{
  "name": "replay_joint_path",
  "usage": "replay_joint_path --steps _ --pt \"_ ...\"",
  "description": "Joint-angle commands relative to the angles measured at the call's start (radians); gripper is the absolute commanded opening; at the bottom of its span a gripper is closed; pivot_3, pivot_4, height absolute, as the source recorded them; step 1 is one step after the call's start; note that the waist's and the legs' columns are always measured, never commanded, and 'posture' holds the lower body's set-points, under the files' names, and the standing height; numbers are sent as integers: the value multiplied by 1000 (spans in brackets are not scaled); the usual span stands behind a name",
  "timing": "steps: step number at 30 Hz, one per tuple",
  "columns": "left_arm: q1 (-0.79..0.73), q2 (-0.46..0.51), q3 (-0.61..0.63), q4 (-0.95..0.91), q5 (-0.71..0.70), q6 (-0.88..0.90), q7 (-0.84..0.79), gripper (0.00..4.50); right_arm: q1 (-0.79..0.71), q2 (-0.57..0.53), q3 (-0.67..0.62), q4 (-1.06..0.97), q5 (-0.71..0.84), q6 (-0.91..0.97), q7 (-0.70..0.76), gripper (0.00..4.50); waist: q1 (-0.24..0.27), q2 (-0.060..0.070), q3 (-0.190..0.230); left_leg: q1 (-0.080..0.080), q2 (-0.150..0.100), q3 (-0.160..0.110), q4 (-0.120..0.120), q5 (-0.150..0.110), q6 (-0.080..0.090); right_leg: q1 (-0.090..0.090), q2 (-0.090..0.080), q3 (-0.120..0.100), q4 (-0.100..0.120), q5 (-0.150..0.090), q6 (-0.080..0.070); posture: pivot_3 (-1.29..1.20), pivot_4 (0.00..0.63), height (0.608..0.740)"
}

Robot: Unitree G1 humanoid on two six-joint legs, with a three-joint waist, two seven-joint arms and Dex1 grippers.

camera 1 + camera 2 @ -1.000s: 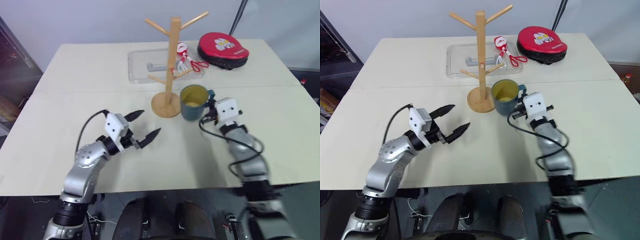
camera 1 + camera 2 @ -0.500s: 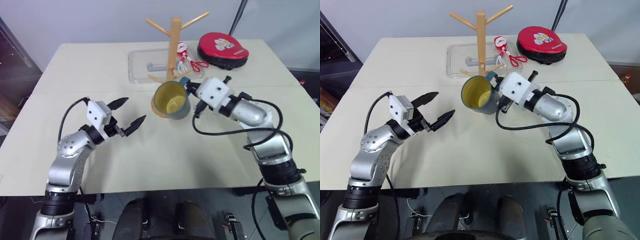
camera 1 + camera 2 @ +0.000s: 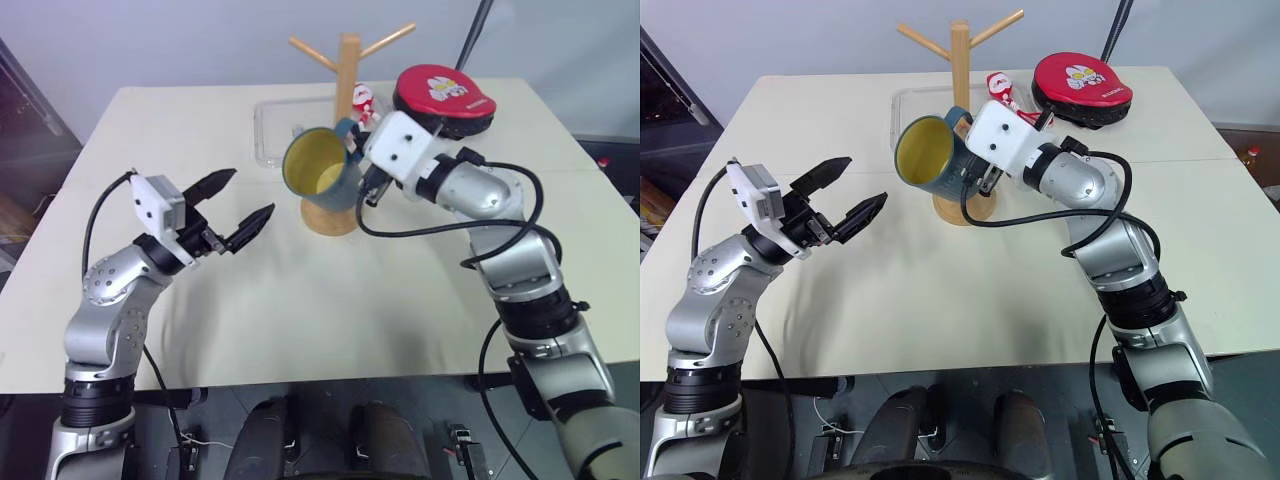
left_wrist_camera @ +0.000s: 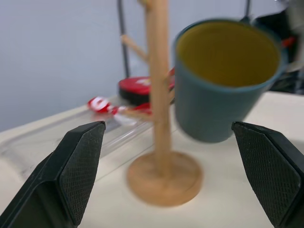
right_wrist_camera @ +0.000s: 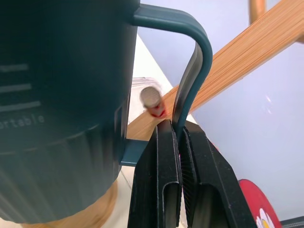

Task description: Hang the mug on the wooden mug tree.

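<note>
The teal mug [image 3: 318, 168] with its yellow inside hangs in the air, tipped on its side with its mouth toward my left arm, just in front of the wooden mug tree [image 3: 348, 80]. My right gripper [image 5: 179, 130] is shut on the mug's loop handle [image 5: 194, 61]. The tree's post [image 5: 247, 47] runs behind the handle, and a peg tip [image 5: 150, 97] shows through the loop; I cannot tell whether it is inside it. My left gripper [image 3: 248, 195] is open and holds nothing, raised above the table to the left of the mug.
Behind the tree lie a clear plastic tray [image 3: 272, 128], a red and white trinket with red scissors [image 3: 370, 103] and a round red case [image 3: 445, 95]. The tree's round base [image 3: 330, 218] stands mid-table, with bare tabletop [image 3: 300, 300] in front.
My right gripper has lifted the mug off the table, up and leftward, tipping it on its side against the tree. The left gripper has risen and drifted left, still open.
</note>
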Motion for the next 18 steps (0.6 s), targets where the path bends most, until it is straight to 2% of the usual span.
replay_joint_path --steps 1,15,18 --pt "-23 15 27 -53 -56 24 -1 4500 -47 13 10 -7 -26 30 -2 29 0 0 0 0 0 0 0 0 0 0 0 0 0 0 0 0 150 739" --pt "-33 35 25 -101 -115 80 9 4500 -86 45 46 50 -60 96 10 29 -1 0 0 0 0 0 0 0 0 0 0 0 0 0 0 0 150 739" --pt "-34 33 24 -101 -114 80 10 4500 -92 52 44 57 -61 93 10 1030 -3 0 0 0 0 0 0 0 0 0 0 0 0 0 0 0 150 739"
